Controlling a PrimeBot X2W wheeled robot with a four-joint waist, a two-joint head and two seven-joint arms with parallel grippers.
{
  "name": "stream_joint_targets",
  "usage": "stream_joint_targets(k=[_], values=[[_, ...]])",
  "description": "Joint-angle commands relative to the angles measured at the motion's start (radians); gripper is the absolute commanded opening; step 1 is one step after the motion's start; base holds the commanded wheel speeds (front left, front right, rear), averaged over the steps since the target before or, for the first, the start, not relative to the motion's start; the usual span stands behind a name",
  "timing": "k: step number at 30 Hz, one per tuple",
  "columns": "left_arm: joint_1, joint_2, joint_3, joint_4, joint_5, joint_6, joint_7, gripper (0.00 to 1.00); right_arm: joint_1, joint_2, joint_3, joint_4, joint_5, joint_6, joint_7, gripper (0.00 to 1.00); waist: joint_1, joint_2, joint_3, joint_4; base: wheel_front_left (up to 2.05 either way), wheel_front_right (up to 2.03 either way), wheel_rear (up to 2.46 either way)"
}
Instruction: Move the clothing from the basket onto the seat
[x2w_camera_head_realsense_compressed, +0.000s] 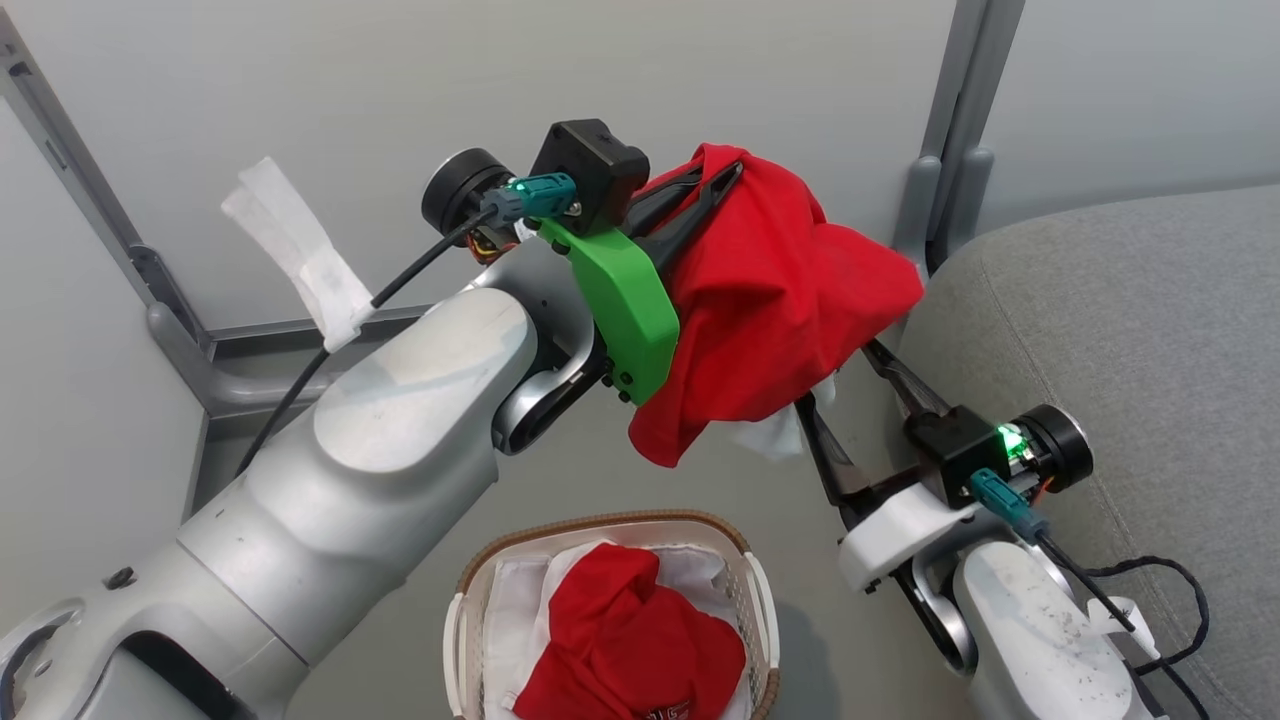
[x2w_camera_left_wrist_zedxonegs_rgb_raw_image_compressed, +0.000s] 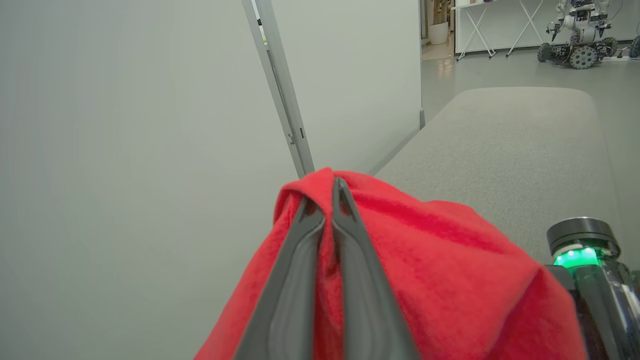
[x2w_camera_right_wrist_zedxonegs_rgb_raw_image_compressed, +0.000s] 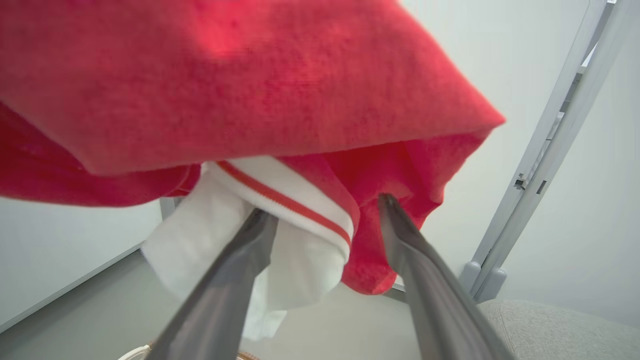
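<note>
**Mid-lift over the basket:** The left gripper (x2w_camera_head_realsense_compressed: 728, 178), at upper centre of the head view, has its two dark fingers pressed together on a fold of a red garment (x2w_camera_head_realsense_compressed: 780, 290). The garment hangs bunched in the air above the basket (x2w_camera_head_realsense_compressed: 610, 522) and slightly to its right. In the left wrist view the fingers (x2w_camera_left_wrist_zedxonegs_rgb_raw_image_compressed: 350, 280) meet at the peak of the cloth, which falls away on both sides toward the bottom edge.

The right gripper (x2w_camera_head_realsense_compressed: 838, 385), at centre right of the head view, reaches up under the garment's lower edge. Its jaws are spread wide and grip nothing. In the right wrist view a white trim band (x2w_camera_right_wrist_zedxonegs_rgb_raw_image_compressed: 280, 200) with a thin red stripe hangs between the two parted fingers. Whether their tips touch the fabric cannot be told.

A second red garment (x2w_camera_head_realsense_compressed: 620, 640) lies crumpled in the oval white basket at bottom centre. It rests on a white liner (x2w_camera_head_realsense_compressed: 515, 600), with a small printed mark at the frame's bottom edge.

The grey upholstered seat (x2w_camera_head_realsense_compressed: 1120, 330) takes up the right side of the head view. Its rounded corner sits close to the held garment's right-hand tip. Pale partition panels on grey posts (x2w_camera_head_realsense_compressed: 950, 130) stand behind. In the left wrist view a wheeled robot (x2w_camera_left_wrist_zedxonegs_rgb_raw_image_compressed: 575, 30) stands at far upper right, beyond the seat's far end.
</note>
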Motion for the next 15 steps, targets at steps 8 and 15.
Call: stream_joint_targets(k=[8,15], values=[[-0.013,0.021,-0.003,0.023,-0.016,-0.002,-0.009,0.00,0.024,-0.005,-0.051,-0.117,-0.046,-0.001,0.000,1.00,0.0001,0.0000,0.002,-0.002,0.00,0.00,0.00],[-0.009,0.026,-0.007,0.035,-0.025,-0.002,-0.011,0.00,-0.023,-0.009,-0.065,-0.128,-0.142,-0.001,0.000,1.00,0.0001,0.0000,0.008,-0.009,0.00,0.00,0.00]])
